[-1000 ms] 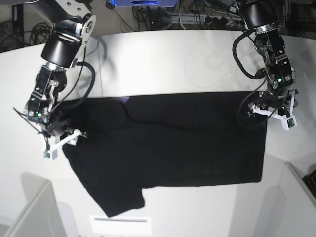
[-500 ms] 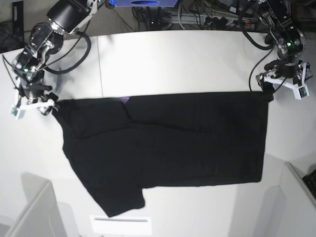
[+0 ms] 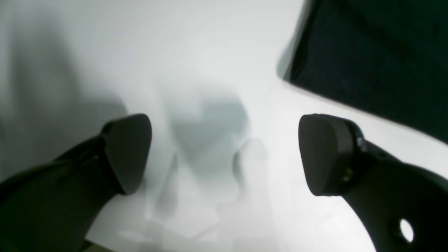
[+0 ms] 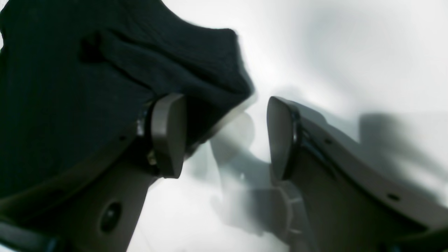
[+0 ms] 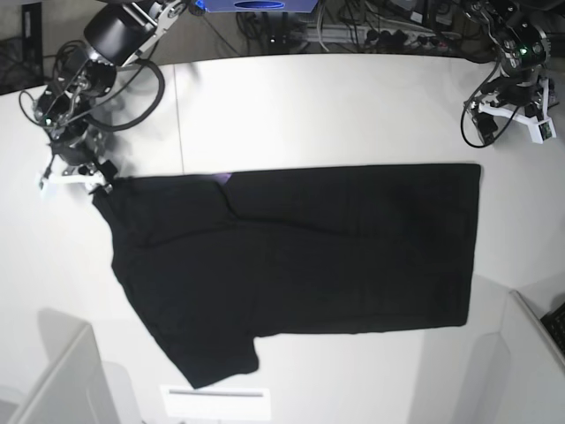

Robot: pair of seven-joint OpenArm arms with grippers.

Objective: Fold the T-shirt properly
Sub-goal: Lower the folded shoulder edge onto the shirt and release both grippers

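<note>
The black T-shirt (image 5: 291, 265) lies spread flat on the white table (image 5: 309, 106), folded over along its far edge, with one short sleeve (image 5: 207, 353) sticking out at the near side and a small purple mark (image 5: 221, 178) showing on the far edge.

The right gripper (image 5: 75, 174) sits at the shirt's far corner on the base view's left. In its wrist view the jaws stand partly apart and nothing lies between them: one finger (image 4: 168, 134) rests against the bunched cloth corner (image 4: 196, 63), the other (image 4: 280, 136) stands over bare table. It has hold of nothing.

The left gripper (image 5: 512, 119) hovers above the table well beyond the shirt's opposite far corner (image 5: 472, 170), clear of the cloth. Its fingers (image 3: 129, 150) are spread wide with only white tabletop between them; the shirt's edge (image 3: 367, 52) shows off to one side, beyond the other finger (image 3: 325, 154), not touching it.
</note>
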